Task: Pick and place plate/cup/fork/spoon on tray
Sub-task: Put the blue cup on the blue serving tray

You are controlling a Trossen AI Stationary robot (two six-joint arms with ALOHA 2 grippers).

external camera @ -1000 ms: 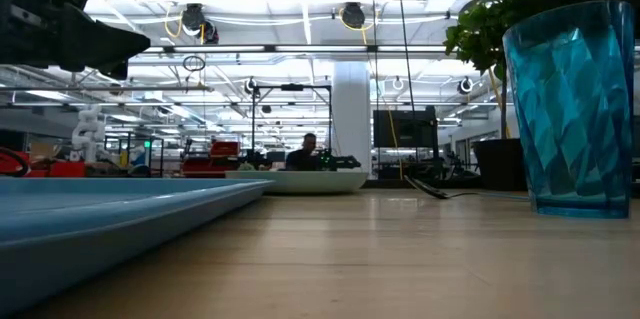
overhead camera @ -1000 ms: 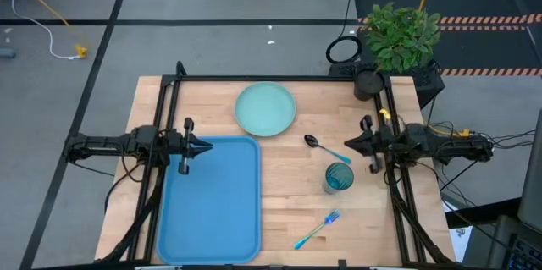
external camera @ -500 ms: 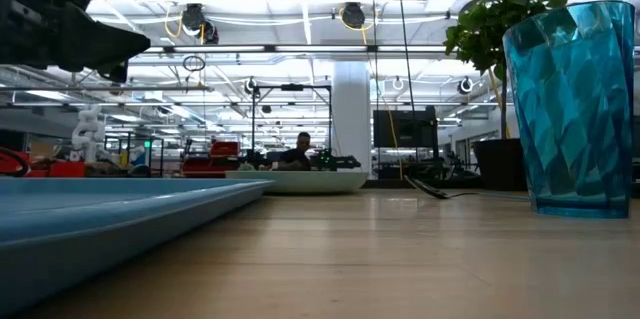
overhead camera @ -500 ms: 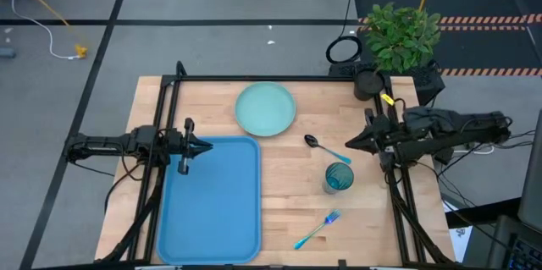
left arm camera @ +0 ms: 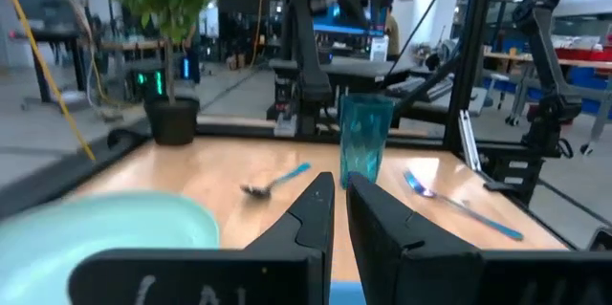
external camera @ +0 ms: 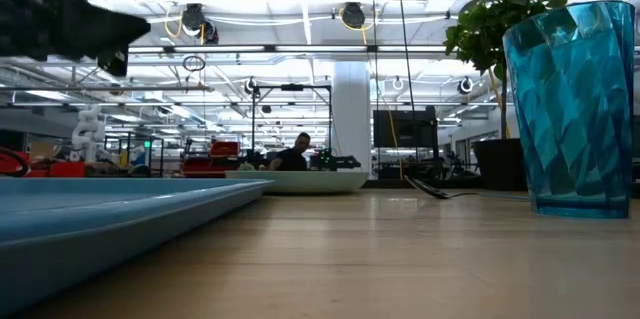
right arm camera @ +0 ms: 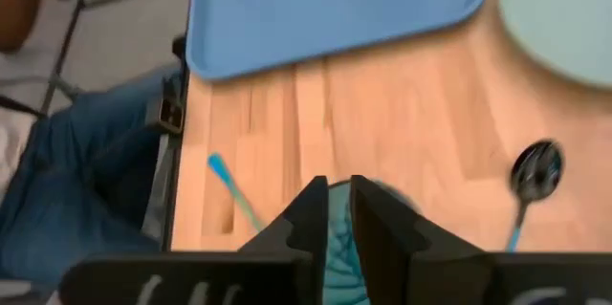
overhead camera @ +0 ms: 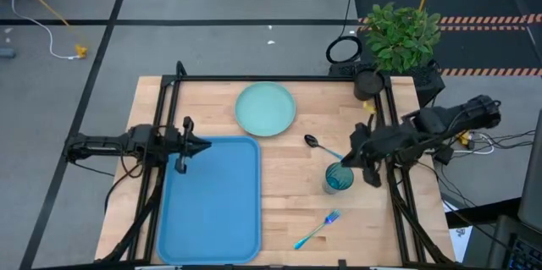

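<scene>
Step in hand, as judged: right gripper (overhead camera: 350,153) is hovering just above the cup (overhead camera: 338,177), fingers nearly closed, gripping nothing. Cup is standing on the table (overhead camera: 288,194), between spoon (overhead camera: 320,146) and fork (overhead camera: 318,228); the tray (overhead camera: 212,202) is lying bare. Next move is calling for wider fingers. Left gripper (overhead camera: 201,145) is waiting at the tray's edge, fingers narrowly parted, holding nothing. Writing: partial "TROSSEN" lettering on frame.

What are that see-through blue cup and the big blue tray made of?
The cup looks like clear teal plastic, possibly glass: light passes through its faceted, glossy wall. The tray looks like moulded plastic: uniform bright blue, with rounded corners, a raised rim and a smooth surface.
</scene>
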